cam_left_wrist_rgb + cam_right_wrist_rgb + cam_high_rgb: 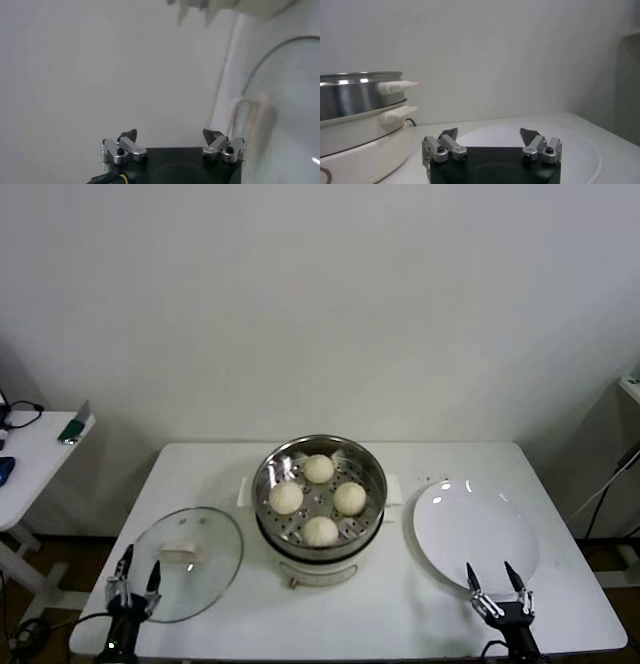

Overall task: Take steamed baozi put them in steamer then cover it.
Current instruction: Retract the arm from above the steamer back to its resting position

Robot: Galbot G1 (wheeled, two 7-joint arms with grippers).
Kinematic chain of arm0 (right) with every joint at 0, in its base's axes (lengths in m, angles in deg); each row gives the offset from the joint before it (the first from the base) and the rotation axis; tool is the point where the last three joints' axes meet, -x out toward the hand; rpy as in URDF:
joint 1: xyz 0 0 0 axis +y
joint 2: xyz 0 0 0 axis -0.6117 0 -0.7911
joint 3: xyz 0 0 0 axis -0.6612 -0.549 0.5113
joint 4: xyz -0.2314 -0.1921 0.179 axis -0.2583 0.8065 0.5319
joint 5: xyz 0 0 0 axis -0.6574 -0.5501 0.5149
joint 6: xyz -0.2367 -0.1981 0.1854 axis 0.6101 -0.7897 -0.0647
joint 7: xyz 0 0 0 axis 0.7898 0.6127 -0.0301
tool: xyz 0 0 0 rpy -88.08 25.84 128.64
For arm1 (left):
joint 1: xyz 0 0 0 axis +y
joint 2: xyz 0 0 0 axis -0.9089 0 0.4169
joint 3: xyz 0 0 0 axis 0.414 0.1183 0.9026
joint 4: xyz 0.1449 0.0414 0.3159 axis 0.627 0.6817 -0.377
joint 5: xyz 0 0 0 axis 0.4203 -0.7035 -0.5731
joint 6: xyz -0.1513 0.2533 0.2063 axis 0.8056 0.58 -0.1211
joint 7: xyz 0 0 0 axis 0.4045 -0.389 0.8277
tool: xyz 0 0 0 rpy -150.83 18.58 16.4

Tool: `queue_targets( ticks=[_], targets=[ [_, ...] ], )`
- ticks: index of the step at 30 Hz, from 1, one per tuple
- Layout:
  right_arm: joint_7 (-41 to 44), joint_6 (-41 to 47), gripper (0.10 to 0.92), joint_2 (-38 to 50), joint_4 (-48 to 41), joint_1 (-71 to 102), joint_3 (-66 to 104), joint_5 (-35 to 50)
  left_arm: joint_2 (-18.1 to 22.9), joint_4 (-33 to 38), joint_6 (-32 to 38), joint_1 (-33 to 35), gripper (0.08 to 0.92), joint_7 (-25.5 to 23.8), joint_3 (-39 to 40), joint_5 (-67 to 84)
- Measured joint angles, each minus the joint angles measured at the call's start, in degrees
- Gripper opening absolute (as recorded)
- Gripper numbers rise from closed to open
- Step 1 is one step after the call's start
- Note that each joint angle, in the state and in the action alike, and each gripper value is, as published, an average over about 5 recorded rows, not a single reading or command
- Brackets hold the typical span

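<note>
**A:** What does the head view show?

**B:** A white table (400, 604) fills the lower half of the frame. At its centre stands the steamer (320, 484), a shiny perforated basket on a white cooker base, with four steamed baozi (319, 469) lying inside it, uncovered. The cover (186, 562), clear glass with a cream handle, lies flat on the table at lower left. A bare white plate (476, 534) lies at lower right. The left gripper (135, 581) sits at the bottom left edge, over the near rim of the cover, fingers spread and holding nothing. The right gripper (496, 587) sits at the bottom right, at the near edge of the plate, fingers likewise spread and empty.

**A:** And the left wrist view?

**B:** The left gripper (172, 140) shows at the bottom centre, fingertips apart, against a pale blurred surface. A curved rim at the right of the frame may be the cover; I cannot tell.

**A:** The right wrist view?

**B:** The right gripper (491, 137) is at the bottom centre, fingertips apart, above the plate (580, 150). The steamer (355, 95) stands at the left edge, its white side handles pointing into the frame.
</note>
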Motion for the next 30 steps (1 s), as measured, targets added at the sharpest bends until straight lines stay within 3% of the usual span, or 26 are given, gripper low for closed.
queue_targets(
  ticks=[25,30],
  targets=[
    [-0.76,-3.64,0.823,-3.59,-0.16,2.74,0.37,-0.22,-2.1,-9.96,-3.54,-10.47,0.821,-3.32,4.8,-7.7],
    [-0.86,-4.04,0.823,-4.18,-0.23,2.88,0.29,-0.49,-2.5,-11.2,-4.77,-12.43,0.737,-4.48,5.38,-7.65]
  ],
)
